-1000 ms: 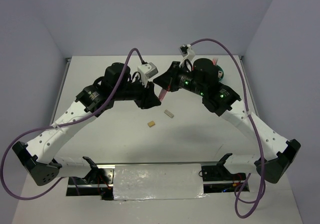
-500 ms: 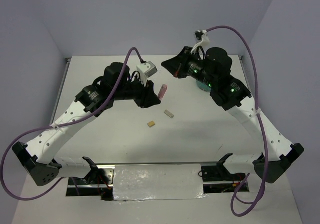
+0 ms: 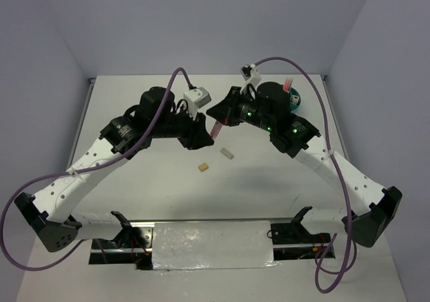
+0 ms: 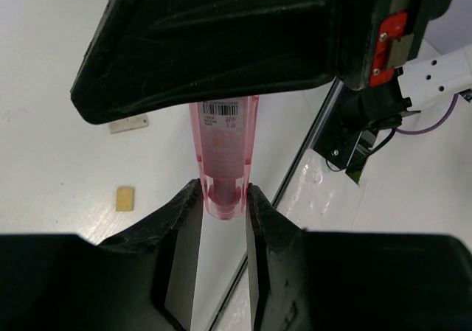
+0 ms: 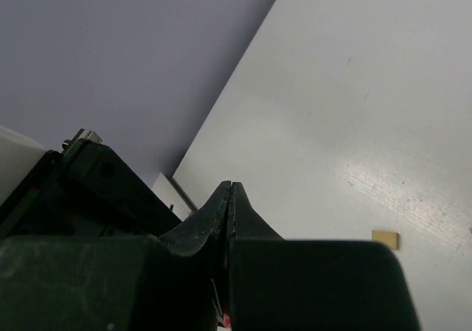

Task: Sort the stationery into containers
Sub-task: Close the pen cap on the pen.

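Gripping one end of a translucent pink marker (image 4: 223, 154), the left fingers (image 4: 181, 213) stand narrow above the smooth white tabletop (image 3: 134, 181). The right fingers (image 5: 216, 214) press flat together just beside it. A tan block (image 3: 203, 167) and a pale eraser (image 3: 227, 153) lie apart in open room nearer the bases. The round teal cup (image 3: 295, 101) stands far right, mostly hidden.

Left arm (image 3: 80, 171), right arm (image 3: 349, 175) — white perforated links, black joints, black bases; purple cables (image 3: 295, 65); green lights (image 3: 250, 114) on right.
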